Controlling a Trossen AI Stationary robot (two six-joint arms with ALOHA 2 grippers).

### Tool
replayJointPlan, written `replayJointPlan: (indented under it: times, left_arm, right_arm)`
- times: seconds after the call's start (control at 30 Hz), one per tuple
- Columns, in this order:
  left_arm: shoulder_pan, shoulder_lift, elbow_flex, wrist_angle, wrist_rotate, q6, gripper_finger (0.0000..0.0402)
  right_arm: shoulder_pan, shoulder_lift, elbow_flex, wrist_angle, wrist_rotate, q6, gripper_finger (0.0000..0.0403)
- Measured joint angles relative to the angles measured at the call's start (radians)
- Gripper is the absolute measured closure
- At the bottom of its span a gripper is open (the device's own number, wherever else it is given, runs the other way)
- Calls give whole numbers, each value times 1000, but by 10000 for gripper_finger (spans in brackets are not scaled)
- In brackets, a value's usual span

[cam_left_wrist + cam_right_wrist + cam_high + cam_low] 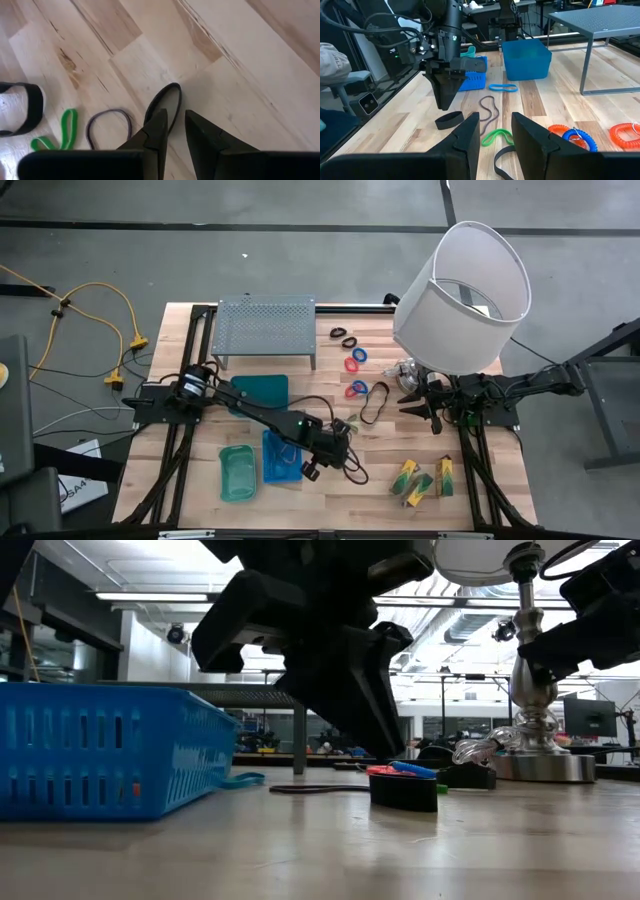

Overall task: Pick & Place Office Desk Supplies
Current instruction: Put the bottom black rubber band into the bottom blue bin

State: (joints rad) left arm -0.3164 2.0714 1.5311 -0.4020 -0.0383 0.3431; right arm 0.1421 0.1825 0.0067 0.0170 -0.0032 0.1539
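My left gripper [175, 119] points down at the wooden table [330, 500] near its front middle, fingers a little apart. A wide black band stands on its edge on the wood just ahead of them, its near end hidden behind one fingertip [159, 122]. Beside it lie another black band [30, 107], a green band [62, 131] and a thin dark band [107, 125]. From the right wrist view, my left gripper [443, 102] hangs just above the wide black band [449, 120]. My right gripper [495, 122] waits open at the table's right side, under the lamp.
A blue basket [280, 458] and a green tray [237, 472] sit left of my left gripper, a teal tray [262, 390] behind them. Red and blue rings [356, 388], a black band [375, 405] and yellow-green packets [425, 478] lie to the right. The grey rack [265, 328] and lamp [465, 290] stand at the back.
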Motion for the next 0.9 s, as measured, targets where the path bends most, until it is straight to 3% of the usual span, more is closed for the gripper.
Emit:
replayJointPlan:
  times: [0.9]
  left_arm:
    - [6,37,-1,1,-23,-19,340]
  right_arm:
    - [0,0,0,1,0,0,302]
